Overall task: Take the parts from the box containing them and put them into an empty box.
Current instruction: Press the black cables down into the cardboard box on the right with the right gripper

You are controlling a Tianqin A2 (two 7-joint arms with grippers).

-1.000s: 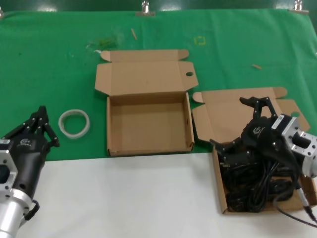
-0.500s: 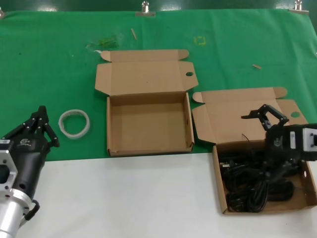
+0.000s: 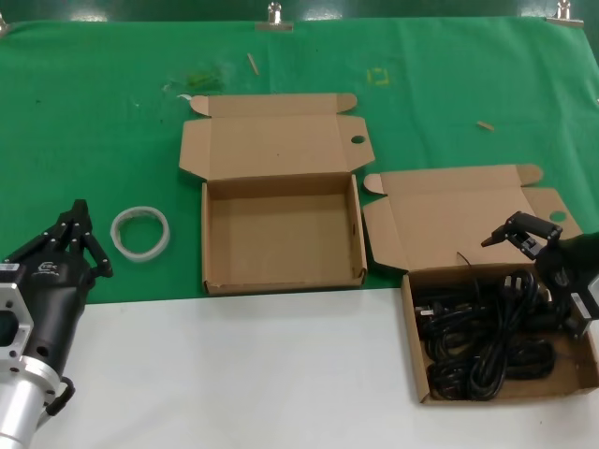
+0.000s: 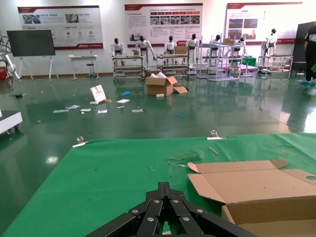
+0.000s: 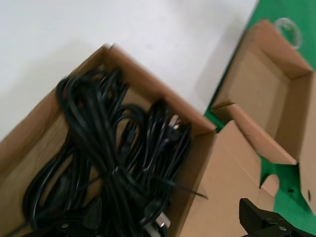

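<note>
Full box: shallow cardboard box at the right, lid laid open behind it; it straddles the edge where the green cloth meets the white table.
Cords: tangled black bundles with plugs, all lying inside the full box, filling most of its floor.
Empty box: left of the full box, on the green cloth, lid folded back with a round hole in one flap; nothing inside.
Right gripper: above the far right corner of the full box, fingers spread wide, holding nothing; the cords lie just below and to its left.
Left gripper: far left of the empty box, fingers pressed together to a point, holding nothing.
Ring: whitish, on the cloth between the left gripper and the empty box.
</note>
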